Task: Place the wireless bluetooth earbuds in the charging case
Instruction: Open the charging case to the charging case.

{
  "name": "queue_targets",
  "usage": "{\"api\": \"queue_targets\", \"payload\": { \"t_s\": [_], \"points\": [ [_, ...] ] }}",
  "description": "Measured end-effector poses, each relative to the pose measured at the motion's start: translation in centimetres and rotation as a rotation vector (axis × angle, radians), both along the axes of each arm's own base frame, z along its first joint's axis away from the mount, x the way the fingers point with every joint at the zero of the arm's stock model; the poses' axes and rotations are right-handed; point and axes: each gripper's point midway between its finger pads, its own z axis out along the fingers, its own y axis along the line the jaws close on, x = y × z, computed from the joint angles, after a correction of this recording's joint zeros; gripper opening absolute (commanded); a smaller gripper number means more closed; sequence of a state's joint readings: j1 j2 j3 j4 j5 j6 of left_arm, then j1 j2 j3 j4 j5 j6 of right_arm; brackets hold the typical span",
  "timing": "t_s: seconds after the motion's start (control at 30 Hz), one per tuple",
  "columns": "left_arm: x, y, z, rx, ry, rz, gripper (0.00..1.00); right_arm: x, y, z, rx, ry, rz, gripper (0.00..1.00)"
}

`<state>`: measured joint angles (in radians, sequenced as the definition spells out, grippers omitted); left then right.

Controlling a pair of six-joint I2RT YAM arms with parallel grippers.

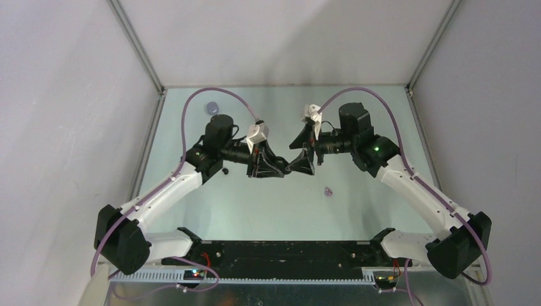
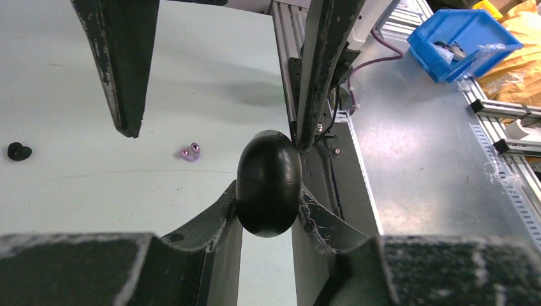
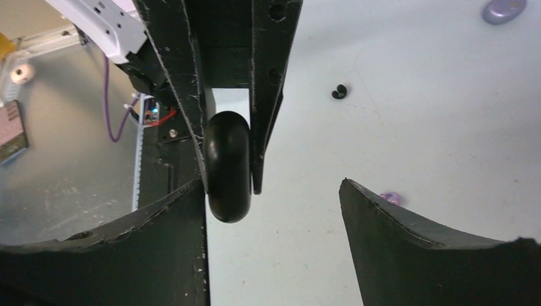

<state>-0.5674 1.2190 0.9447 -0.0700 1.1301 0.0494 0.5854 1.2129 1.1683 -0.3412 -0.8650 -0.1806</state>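
My left gripper [image 2: 268, 201] is shut on a black egg-shaped charging case [image 2: 268, 182], lid closed, held above the table. In the right wrist view the same case [image 3: 227, 166] hangs between the left fingers. My right gripper [image 3: 273, 185] stands open around it, its left finger beside the case and its right finger well apart. From above, both grippers [image 1: 281, 168] [image 1: 305, 162] meet at mid-table. Two lilac earbuds [image 2: 190, 152] lie together on the table, also seen from above [image 1: 328, 190]. Two black earbuds lie farther left [image 1: 224, 171].
A lilac case [image 1: 212, 107] rests at the far left of the table, seen too in the right wrist view [image 3: 504, 9]. Grey walls enclose the table on three sides. A blue bin [image 2: 462, 41] sits off the table beyond the arm bases.
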Motion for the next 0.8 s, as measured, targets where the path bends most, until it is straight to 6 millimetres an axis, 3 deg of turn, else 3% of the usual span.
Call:
{"api": "queue_targets", "payload": {
  "t_s": [0.47,0.8],
  "points": [
    [0.1,0.0,0.0,0.001,0.004,0.005,0.00,0.9,0.2,-0.6,-0.038,-0.072,-0.044,0.83],
    [-0.2,0.0,0.2,-0.009,0.002,-0.015,0.00,2.1,-1.8,0.9,-0.018,-0.113,-0.116,0.84]
  ]
}}
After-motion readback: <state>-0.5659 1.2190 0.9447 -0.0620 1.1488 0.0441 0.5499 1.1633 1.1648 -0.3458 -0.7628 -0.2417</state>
